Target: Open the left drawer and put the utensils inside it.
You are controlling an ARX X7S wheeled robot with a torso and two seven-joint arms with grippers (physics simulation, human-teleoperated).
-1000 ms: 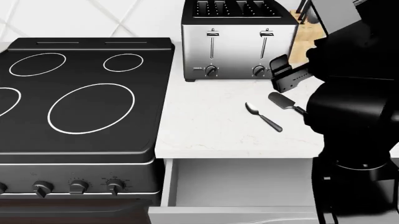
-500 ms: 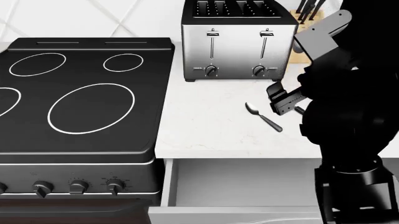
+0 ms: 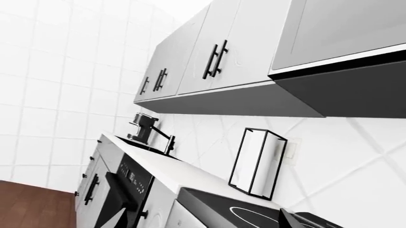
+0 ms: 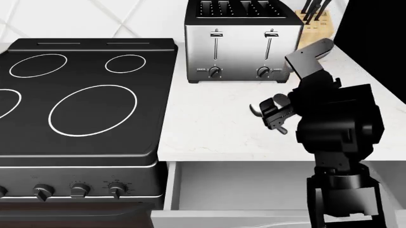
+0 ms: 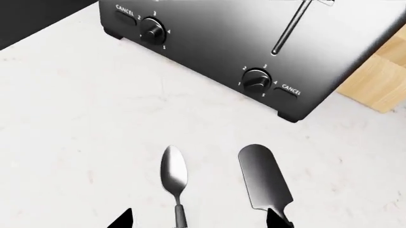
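Left wrist view first: nothing of the job here; wall cupboards, a tiled wall, a coffee machine on a far worktop and a corner of the stove; the left claw's two dark tips show at the bottom edge, and this arm is parked well away and out of the way.

Head view: the right arm has swung in and dropped over the last second; its right claw has come from up by the toaster down to sit right over the utensils, and it now covers most of them; only the spoon's bowl and handle end and the tip of the spatula's blade peek out around it; that reads as lining up for a pick. The left drawer is already pulled out below the bench edge, white inside and with nothing in it, so the opening step looks done; the drop is short, straight over the front edge. Room is good towards the stove; the toaster and knife block stand behind, near but apart.

Right wrist view: spoon and spatula lie side by side, not touching, bowl and blade pointing at the toaster; the claw's two dark tips show at the picture's edge spread apart, straddling only the spoon's handle, gripping nothing yet; the spoon handle sits nearer one tip, so which gets taken is my guess only.
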